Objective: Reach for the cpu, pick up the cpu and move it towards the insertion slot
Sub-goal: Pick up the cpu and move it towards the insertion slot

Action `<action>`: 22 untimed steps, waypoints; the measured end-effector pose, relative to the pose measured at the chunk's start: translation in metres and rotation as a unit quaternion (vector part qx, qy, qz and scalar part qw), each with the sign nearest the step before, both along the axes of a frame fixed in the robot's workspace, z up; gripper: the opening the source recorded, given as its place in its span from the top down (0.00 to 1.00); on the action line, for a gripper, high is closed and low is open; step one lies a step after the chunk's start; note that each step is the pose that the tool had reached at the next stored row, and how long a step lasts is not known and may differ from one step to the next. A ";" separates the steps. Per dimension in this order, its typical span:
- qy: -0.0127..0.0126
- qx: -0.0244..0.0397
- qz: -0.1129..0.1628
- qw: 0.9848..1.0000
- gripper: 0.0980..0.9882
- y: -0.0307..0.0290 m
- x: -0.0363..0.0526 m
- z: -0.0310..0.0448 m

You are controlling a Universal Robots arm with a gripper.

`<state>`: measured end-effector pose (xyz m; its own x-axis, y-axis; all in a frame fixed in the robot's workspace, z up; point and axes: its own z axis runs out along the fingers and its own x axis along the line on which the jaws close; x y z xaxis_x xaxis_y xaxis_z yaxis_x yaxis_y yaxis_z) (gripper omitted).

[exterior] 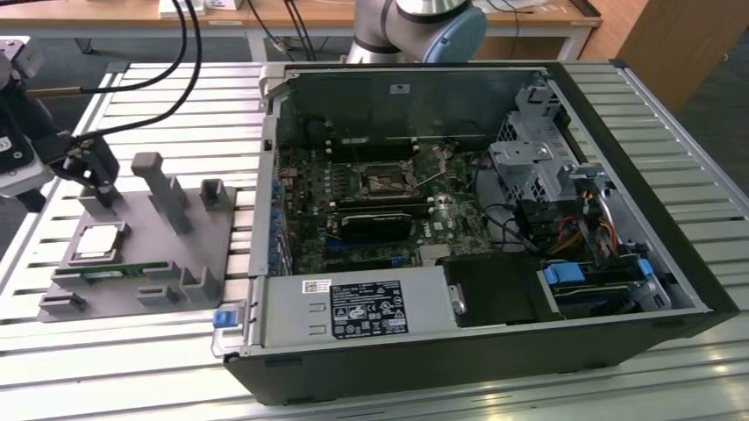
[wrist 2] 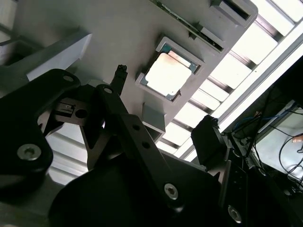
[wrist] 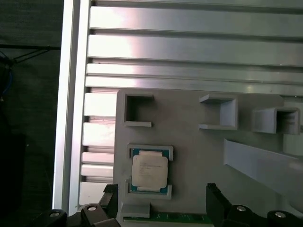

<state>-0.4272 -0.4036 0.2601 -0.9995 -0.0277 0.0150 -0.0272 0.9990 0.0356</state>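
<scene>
The cpu point(wrist: 149, 171) is seen in the first wrist view as a small flat square chip, with a pale silvery metal top bordered by a thin green edge. It is seated in a shallow framed recess of the grey fixture point(wrist: 199, 156). No long axis can be given, since the chip is square. It is laid flat with the metal top upward and its edges square to the sides of the recess. In the exterior view the cpu point(exterior: 97, 241) is found on the grey fixture point(exterior: 175, 263), at the exterior view's left of the open computer case point(exterior: 655, 158). A green memory stick point(exterior: 111, 272) is laid just beside it. The gripper point(exterior: 91, 171) is held above the far part of the fixture, near the chip but apart from it. Its fingers point(wrist: 111, 201) are spread wide with nothing clasped between them. The insertion slot point(exterior: 384, 182) is set in the motherboard point(exterior: 351, 219) inside the case, well apart from the cpu.
</scene>
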 end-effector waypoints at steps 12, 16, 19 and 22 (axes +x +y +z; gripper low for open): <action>0.001 0.000 0.000 1.000 0.19 -0.0002 0.0000 -0.0078; 0.001 0.000 0.000 1.000 0.19 -0.0006 0.0000 -0.0111; 0.001 0.000 0.000 1.000 0.19 -0.0019 0.0000 -0.0147; 0.001 0.000 0.000 1.000 0.19 -0.0027 -0.0004 -0.0183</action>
<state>-0.4276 -0.4063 0.2418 -0.9995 -0.0277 0.0166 -0.0271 0.9990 0.0355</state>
